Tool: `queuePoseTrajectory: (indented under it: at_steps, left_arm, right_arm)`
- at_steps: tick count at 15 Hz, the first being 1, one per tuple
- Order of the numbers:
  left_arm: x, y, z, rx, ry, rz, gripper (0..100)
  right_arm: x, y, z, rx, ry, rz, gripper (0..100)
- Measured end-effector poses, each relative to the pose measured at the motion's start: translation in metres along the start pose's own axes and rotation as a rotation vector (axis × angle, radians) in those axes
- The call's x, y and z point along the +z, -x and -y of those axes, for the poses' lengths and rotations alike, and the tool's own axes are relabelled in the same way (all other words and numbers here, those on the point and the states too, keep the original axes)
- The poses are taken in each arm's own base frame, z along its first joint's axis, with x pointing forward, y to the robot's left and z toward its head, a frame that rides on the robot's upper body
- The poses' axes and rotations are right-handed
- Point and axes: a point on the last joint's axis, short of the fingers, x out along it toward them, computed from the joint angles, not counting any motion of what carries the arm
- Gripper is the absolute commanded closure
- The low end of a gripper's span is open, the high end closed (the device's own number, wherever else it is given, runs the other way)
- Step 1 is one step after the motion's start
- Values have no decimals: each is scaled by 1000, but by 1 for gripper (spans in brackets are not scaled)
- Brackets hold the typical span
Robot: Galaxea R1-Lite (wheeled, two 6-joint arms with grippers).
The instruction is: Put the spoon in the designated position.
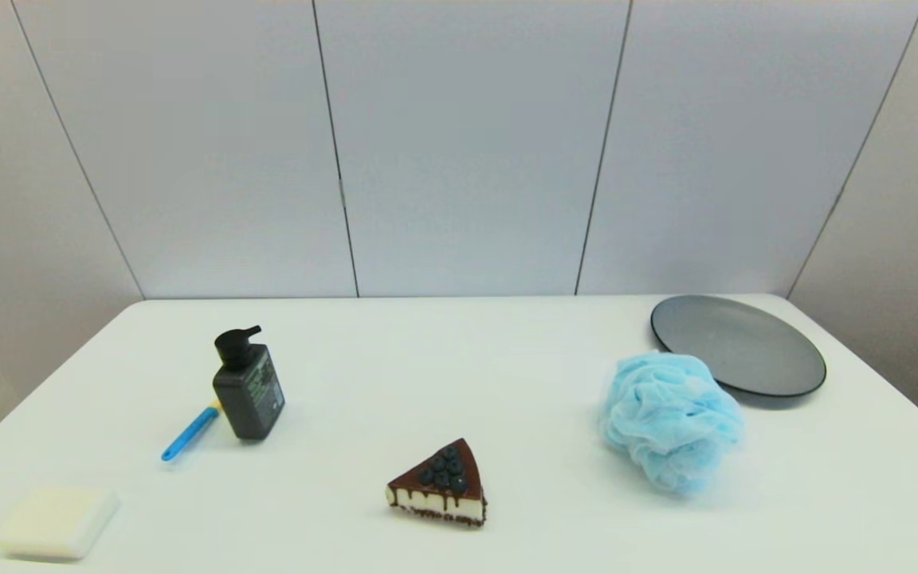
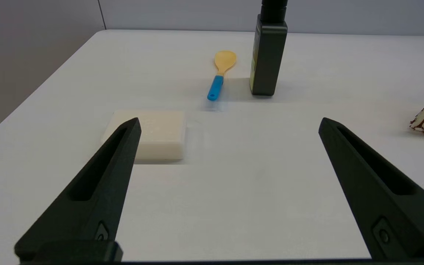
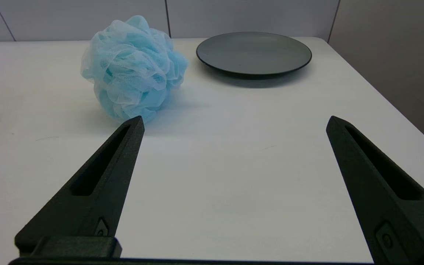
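While the spoon [image 1: 190, 431] lies beside the pump bottle [image 1: 249, 386] near the table's [image 1: 459, 375] left edge, nothing holds it. Left gripper [image 2: 228, 123] and right gripper [image 3: 234, 121] hover near the front edge, fingers spread apart.

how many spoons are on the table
1. The spoon lies flat on the robot's left side of the table, just left of the black pump bottle, which partly hides its yellow bowl in the head view.

Pump bottle [image 1: 248, 389] hides the spoon [image 1: 189, 433] bowl in head view

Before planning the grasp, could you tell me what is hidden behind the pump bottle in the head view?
The spoon's yellow bowl is hidden behind the pump bottle; only its blue handle shows.
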Motion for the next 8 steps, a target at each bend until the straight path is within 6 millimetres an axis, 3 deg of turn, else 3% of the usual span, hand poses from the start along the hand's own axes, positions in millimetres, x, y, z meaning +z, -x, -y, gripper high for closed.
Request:
queuePoseTrajectory:
  at_steps: [8]
  left_arm:
    - [0, 0, 0, 0, 0, 0, 0]
  right_arm:
    - [0, 0, 0, 0, 1, 0, 0]
